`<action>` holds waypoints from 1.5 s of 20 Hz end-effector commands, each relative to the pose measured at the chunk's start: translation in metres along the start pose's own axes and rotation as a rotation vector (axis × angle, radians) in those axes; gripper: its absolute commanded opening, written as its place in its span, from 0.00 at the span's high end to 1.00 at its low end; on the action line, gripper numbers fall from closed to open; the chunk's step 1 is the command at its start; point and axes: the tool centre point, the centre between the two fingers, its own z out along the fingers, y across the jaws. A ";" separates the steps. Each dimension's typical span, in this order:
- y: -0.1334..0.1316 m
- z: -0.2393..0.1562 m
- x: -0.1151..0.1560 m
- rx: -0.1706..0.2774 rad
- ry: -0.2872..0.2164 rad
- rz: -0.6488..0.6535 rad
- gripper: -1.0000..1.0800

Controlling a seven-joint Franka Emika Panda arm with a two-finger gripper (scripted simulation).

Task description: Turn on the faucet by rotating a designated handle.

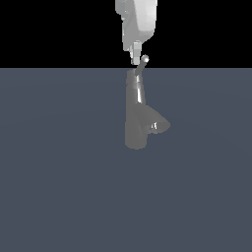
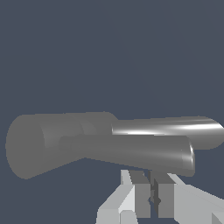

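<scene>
the grey faucet (image 1: pixel 136 115) stands mid-floor (image 1: pixel 59 187), toward its far edge. its thin handle (image 1: pixel 142 65) juts up from the cap. the gripper (image 2: pixel 154 199) hangs just beside the handle, its fingers (image 2: pixel 141 197) pressed together, gripping nothing.

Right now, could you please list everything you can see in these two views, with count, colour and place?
faucet: one, shiny grey metal, standing on the floor near the middle of the exterior view, with a short wide spout angled toward the exterior view's right.
handle: one, thin grey rod, jutting up from the faucet's top toward the exterior view's right.
floor: one, flat blue-grey surface, under the faucet.
background: black, above the floor in the exterior view.
arm: one, pale grey, coming down from the top edge above the faucet.
gripper: one, grey fingers close together, nothing between them, just beside the handle.
</scene>
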 end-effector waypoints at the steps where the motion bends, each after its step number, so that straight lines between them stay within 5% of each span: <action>1: 0.005 0.004 0.034 -0.006 0.002 0.027 1.00; 6: 0.007 0.005 0.061 -0.008 0.002 0.030 1.00; 7: -0.001 0.000 0.032 0.002 0.000 -0.009 1.00; 30: -0.046 0.030 0.113 -0.007 0.002 0.026 1.00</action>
